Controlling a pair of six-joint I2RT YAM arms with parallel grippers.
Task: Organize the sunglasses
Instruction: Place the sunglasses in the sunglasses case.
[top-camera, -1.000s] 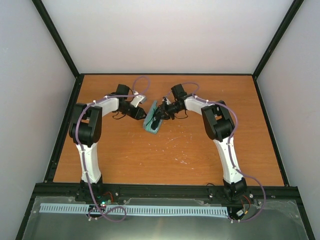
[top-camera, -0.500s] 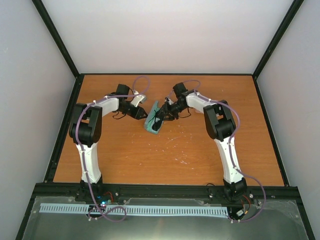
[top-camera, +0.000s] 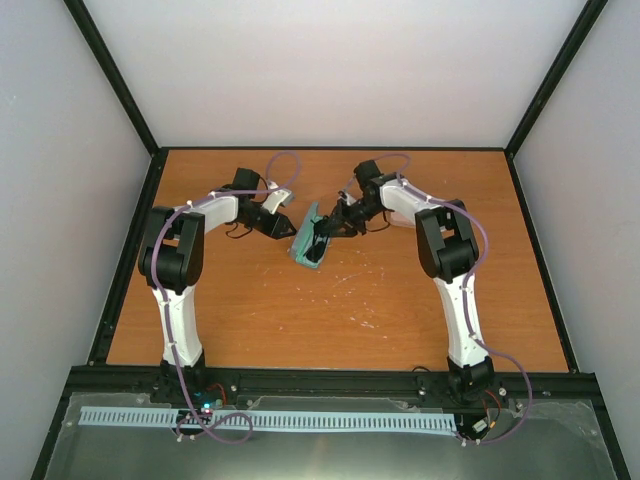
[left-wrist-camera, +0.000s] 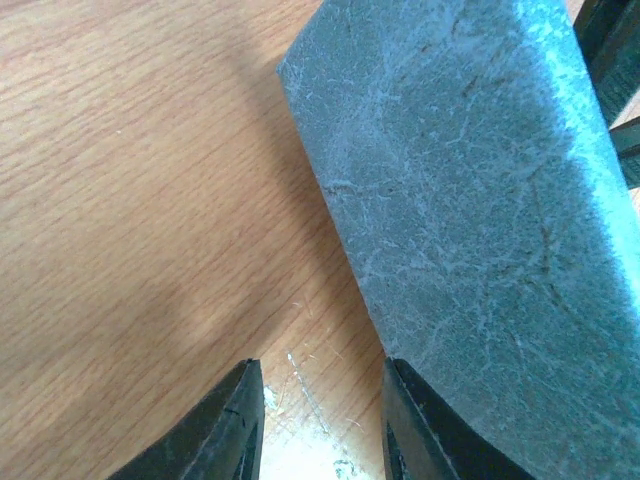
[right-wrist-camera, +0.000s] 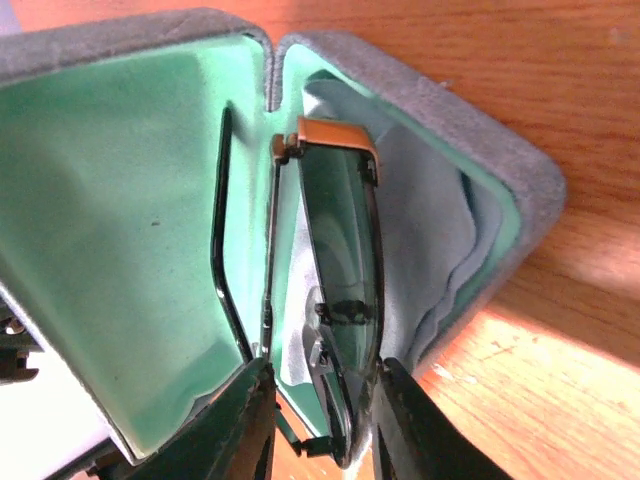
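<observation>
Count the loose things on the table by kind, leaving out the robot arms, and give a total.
sunglasses, black-framed, in the case: 1
case, blue-grey, open: 1
cloth, light blue, in the case: 1
pale pinkish thing, partly behind the right arm: 1
Total: 4

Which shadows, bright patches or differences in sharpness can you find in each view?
Left wrist: the case throws a soft shadow leftwards on the table. Right wrist: bright warm patches lower right; the sunglasses are sharp. Top external: soft, even light.
</observation>
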